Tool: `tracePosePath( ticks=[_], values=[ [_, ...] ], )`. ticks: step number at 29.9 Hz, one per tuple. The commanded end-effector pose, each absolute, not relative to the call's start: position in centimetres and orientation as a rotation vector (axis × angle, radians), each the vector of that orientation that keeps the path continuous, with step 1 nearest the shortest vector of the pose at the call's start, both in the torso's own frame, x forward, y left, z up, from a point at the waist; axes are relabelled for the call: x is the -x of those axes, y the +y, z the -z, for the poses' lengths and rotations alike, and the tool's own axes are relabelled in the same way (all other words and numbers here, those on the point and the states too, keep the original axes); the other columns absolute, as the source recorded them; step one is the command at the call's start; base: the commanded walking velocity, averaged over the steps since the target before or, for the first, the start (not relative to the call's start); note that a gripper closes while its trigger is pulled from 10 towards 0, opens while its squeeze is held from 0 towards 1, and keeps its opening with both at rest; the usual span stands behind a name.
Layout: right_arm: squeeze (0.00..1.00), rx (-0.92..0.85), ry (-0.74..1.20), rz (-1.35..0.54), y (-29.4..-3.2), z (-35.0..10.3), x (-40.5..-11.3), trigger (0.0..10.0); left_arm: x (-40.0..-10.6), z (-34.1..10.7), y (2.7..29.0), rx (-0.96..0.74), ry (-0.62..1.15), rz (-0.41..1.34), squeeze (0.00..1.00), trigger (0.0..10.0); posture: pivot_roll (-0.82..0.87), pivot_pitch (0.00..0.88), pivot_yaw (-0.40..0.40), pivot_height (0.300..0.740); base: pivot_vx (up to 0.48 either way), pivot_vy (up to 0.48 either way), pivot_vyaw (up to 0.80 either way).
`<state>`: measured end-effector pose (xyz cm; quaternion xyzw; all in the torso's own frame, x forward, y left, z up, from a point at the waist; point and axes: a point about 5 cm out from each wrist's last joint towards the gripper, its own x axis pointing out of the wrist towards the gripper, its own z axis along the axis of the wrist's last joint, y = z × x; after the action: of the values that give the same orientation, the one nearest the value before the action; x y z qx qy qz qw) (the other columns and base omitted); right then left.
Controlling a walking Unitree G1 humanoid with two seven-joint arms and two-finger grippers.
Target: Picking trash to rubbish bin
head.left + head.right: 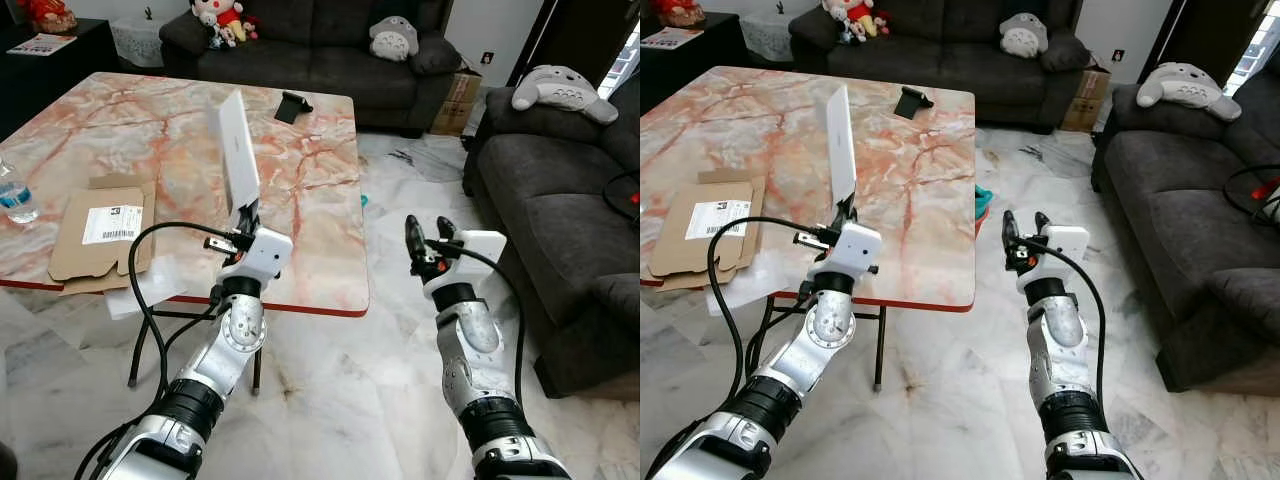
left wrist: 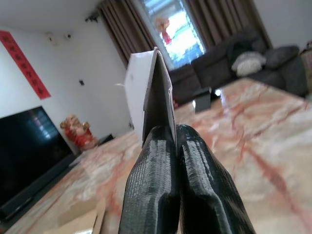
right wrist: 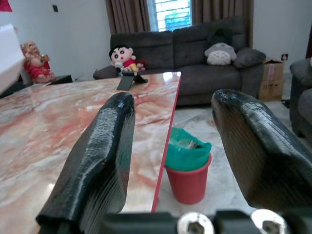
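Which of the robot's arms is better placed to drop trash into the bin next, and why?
Left. The left gripper is already shut on a flat white box, held upright above the marble table. The right gripper is open and holds nothing, though the red bin stands nearer to it.

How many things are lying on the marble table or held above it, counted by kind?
Flattened brown cardboard box: 1
Clear plastic water bottle: 1
Small black stand-like object: 1
Crumpled clear plastic wrap at the table's near edge: 1
Flat white box, held upright by the left gripper: 1
Total: 5
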<state>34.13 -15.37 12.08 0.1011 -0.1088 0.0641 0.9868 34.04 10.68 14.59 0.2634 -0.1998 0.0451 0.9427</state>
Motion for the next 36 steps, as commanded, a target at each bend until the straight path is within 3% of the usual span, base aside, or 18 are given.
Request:
tracePosePath(
  ticks=[1, 7, 36],
  values=[
    [0.00, -0.191, -0.253, -0.114, -15.8, -12.9, -34.3, 10.0, -34.0, -15.2, 10.4, -0.514, -0.443, -0.084, 0.00, 10.0, 0.09, 0.000, -0.092, 0.740, 0.000, 0.000, 0.00],
    [0.00, -0.187, -0.266, -0.103, -16.0, -13.1, -34.4, 10.0, -33.8, -16.1, 10.2, -0.456, -0.509, -0.036, 0.00, 10.0, 0.09, 0.000, -0.092, 0.740, -0.203, 0.000, 0.00],
    [0.00, -0.168, -0.227, -0.065, -17.3, -12.4, -34.2, 10.0, -33.8, -16.1, 11.1, -0.465, -0.504, -0.052, 0.00, 10.0, 0.08, 0.000, -0.106, 0.740, -0.318, 0.000, 0.00]
  ],
)
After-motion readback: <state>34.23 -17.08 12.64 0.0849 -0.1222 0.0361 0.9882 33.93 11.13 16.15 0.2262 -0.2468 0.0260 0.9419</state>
